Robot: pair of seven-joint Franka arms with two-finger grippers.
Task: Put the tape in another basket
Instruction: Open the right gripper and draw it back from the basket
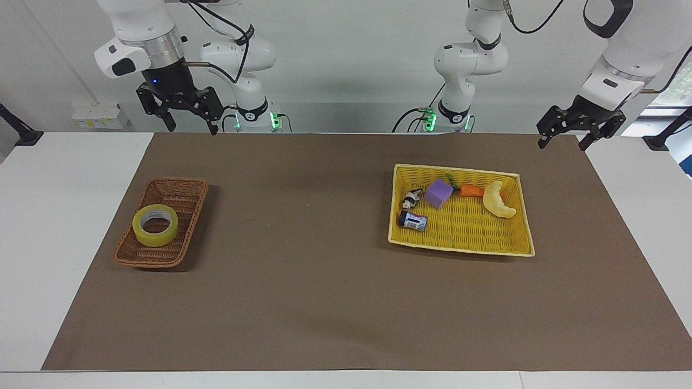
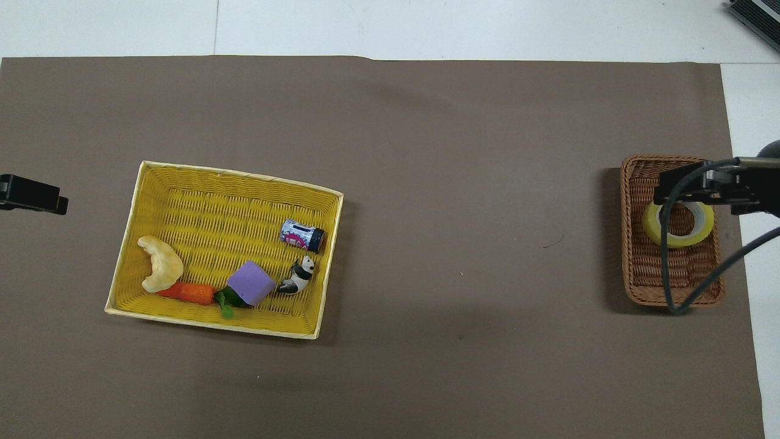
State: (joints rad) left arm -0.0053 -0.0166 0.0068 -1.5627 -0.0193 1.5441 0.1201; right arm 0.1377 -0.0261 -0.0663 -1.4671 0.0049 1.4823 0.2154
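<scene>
The yellow tape (image 1: 155, 225) lies flat in the small brown wicker basket (image 1: 186, 190) at the right arm's end of the table. My right gripper (image 1: 190, 125) is open and empty, raised high over the mat at the right arm's end, well clear of the tape. In the overhead view the right gripper (image 2: 707, 186) partly covers the tape (image 2: 681, 239) in the basket (image 2: 670, 283). My left gripper (image 1: 563, 141) is open and empty, waiting in the air over the mat at the left arm's end; only its tip (image 2: 33, 195) shows from overhead.
A larger yellow woven basket (image 1: 465, 237) stands toward the left arm's end (image 2: 201, 195). It holds a pale crescent toy (image 1: 497, 200), a carrot (image 1: 472, 190), a purple cube (image 1: 438, 193), a small can (image 1: 413, 220) and a panda figure (image 1: 412, 199).
</scene>
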